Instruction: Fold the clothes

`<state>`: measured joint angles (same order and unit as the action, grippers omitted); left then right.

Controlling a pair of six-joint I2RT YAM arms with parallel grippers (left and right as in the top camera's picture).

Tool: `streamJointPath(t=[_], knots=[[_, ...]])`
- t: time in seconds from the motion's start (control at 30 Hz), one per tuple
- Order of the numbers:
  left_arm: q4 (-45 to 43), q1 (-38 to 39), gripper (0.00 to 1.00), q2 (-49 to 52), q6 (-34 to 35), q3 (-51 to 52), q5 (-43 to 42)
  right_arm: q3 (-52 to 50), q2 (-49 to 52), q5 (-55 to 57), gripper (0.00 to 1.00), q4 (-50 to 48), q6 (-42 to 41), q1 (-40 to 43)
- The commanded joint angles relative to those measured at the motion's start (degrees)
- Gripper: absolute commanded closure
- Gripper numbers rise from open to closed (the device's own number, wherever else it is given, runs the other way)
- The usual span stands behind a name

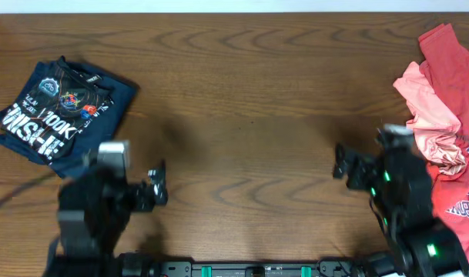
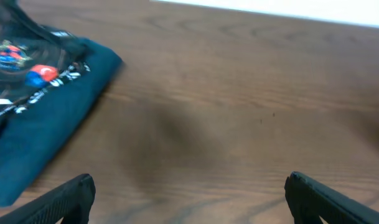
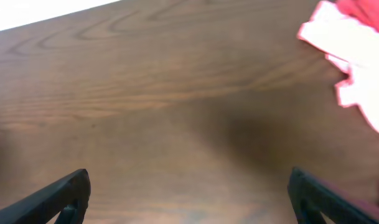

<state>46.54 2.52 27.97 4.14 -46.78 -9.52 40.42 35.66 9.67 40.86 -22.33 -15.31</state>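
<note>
The left gripper (image 1: 159,185) hangs well above the dark wooden table (image 1: 249,92) near its front edge, jaws spread wide and gripping nothing. From its wrist camera we see its two black fingers (image 2: 65,200) in the bottom corners of the frame, with only wood grain between them.

The right gripper (image 1: 338,161) mirrors it on the opposite side, also near the front edge. Its jaws are likewise parted and hold no cloth.

Both grippers point toward the middle of the table, well apart from each other.

At the far left we see a navy T-shirt (image 1: 61,108) lying folded into a neat, slightly skewed rectangle. Its white lettering and a small coloured emblem face up. The left gripper sits near it but does not touch it, and a large part of the shirt shows along the left side of the left wrist view.

On the right edge of the table lies a loose pile of red garments (image 1: 453,69), crumpled and unfolded. A pale pink piece (image 1: 430,115) is draped across the middle of the pile. The right arm stands just beside this heap, and we cannot tell whether the two are touching. The gripper itself is clear of the cloth.
</note>
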Motion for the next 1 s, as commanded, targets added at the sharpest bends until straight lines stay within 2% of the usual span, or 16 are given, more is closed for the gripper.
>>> streamJointPath(t=[0.0,0.2,0.57,0.83,0.97], knots=[[1.4,0.2,0.02,-7.5,0.4,0.8,1.6,-1.3,-5.6,3.6,0.01,3.4,-1.4,-0.9],[3.8,0.2,0.02,-13.9,0.4,0.8,1.6,-1.3,-10.3,3.6,0.01,12.1,-1.4,-0.9],[4.2,0.2,0.02,-13.9,0.4,0.8,1.6,-1.3,-10.2,3.6,0.01,22.3,-1.4,-0.9],[4.2,0.2,0.02,-13.9,0.4,0.8,1.6,-2.6,-14.4,0.7,0.01,24.6,-1.2,3.0],[4.2,0.2,0.02,-13.9,0.4,0.8,1.6,-7.1,-21.8,-0.4,0.01,16.7,2.4,8.1]])
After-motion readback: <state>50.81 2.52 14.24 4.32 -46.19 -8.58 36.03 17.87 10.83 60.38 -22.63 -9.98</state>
